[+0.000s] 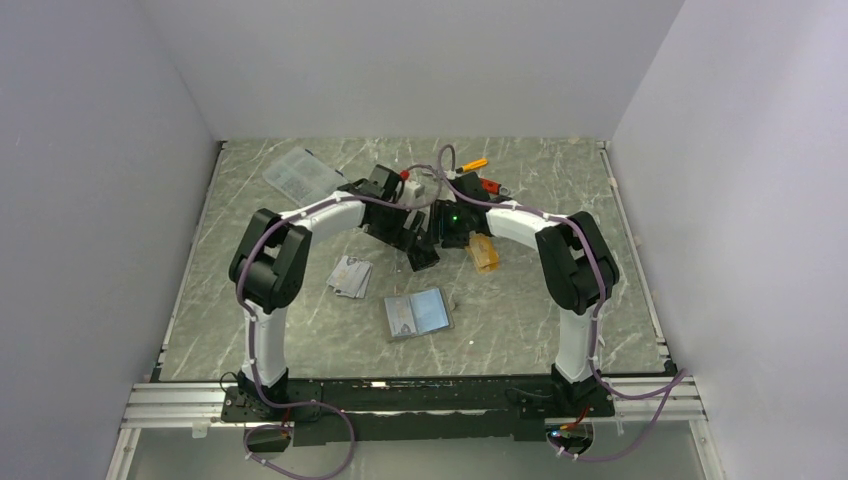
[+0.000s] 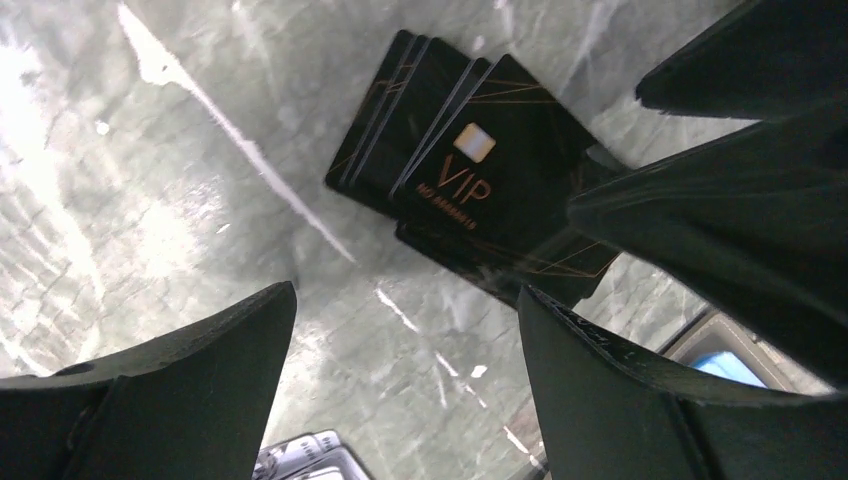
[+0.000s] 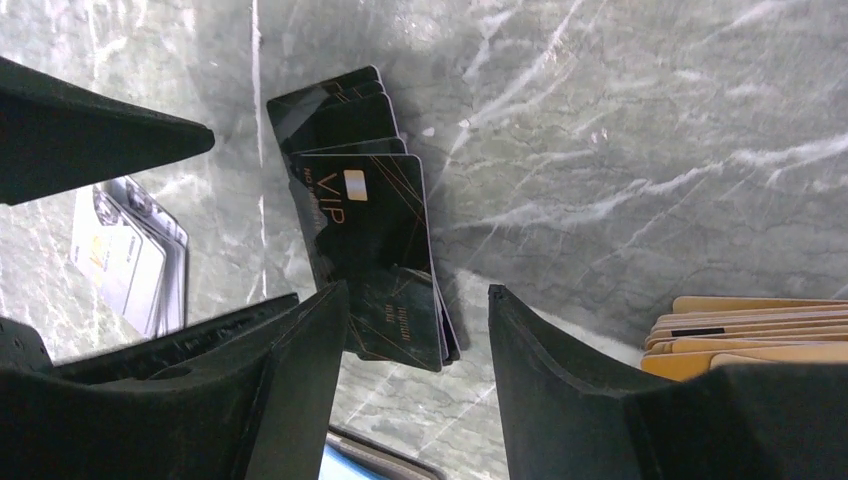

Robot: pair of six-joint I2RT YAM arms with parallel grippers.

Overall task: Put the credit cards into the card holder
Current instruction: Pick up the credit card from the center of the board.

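Observation:
A fanned stack of black credit cards point(image 2: 470, 170) lies on the marble table; it also shows in the right wrist view point(image 3: 365, 230) and, partly hidden by the grippers, in the top view point(image 1: 427, 260). My left gripper point(image 2: 405, 300) is open and empty, just short of the stack. My right gripper point(image 3: 420, 300) is open and empty, its left finger over the stack's near end. Both grippers meet at the table's middle point(image 1: 432, 238). Orange-gold cards point(image 1: 484, 253) lie to the right, silvery-grey cards point(image 1: 350, 277) to the left. The card holder point(image 1: 418, 313) lies open nearer the front.
A clear plastic compartment box point(image 1: 300, 175) sits at the back left. Orange-handled tools point(image 1: 482, 175) lie at the back behind the grippers. The orange-gold cards point(image 3: 750, 340) are close to my right gripper's right finger. Grey walls enclose the table.

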